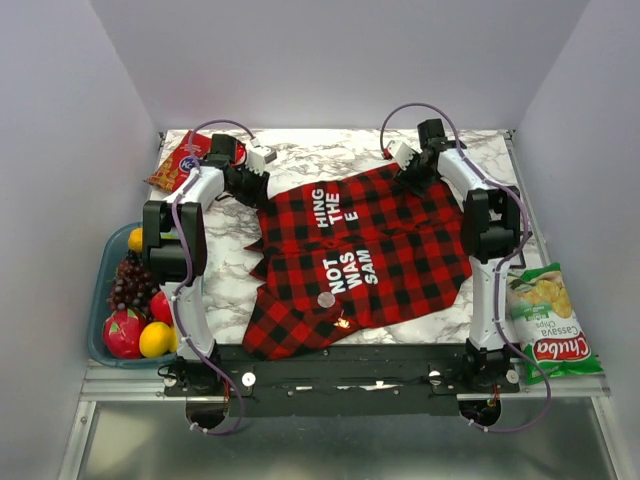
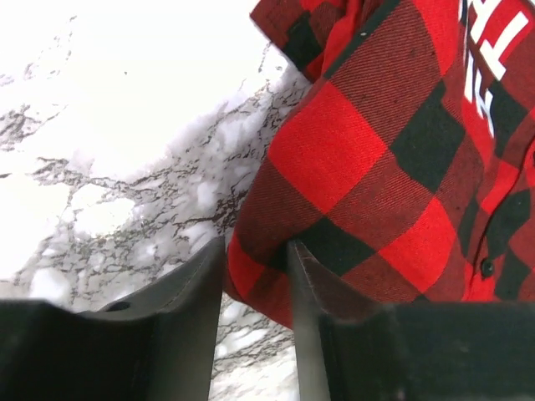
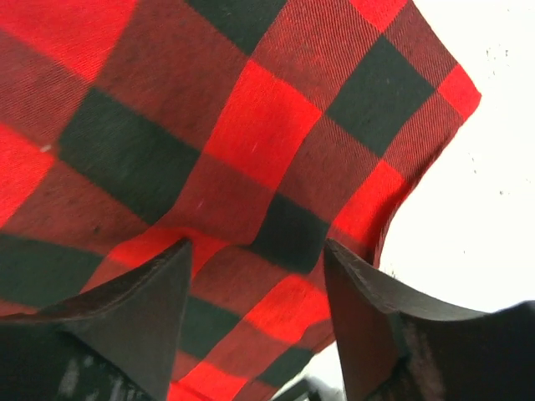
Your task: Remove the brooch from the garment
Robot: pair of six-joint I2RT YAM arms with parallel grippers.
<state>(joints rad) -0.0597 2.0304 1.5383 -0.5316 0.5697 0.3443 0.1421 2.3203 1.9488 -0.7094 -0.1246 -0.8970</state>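
Observation:
The garment, a red-and-black checked shirt with white lettering, lies spread on the marble table. The brooch, a small silvery disc, sits on the shirt's near part, just below the lettering, far from both grippers. My left gripper is at the shirt's far left corner. In the left wrist view its narrowed jaws are closing on a rolled edge of the garment. My right gripper is low over the far right part of the shirt. Its fingers stand wide apart over the cloth.
A blue bin of fruit stands at the left edge beside the left arm. A red snack packet lies at the back left corner. A green chips bag lies at the near right. Grey walls close in three sides.

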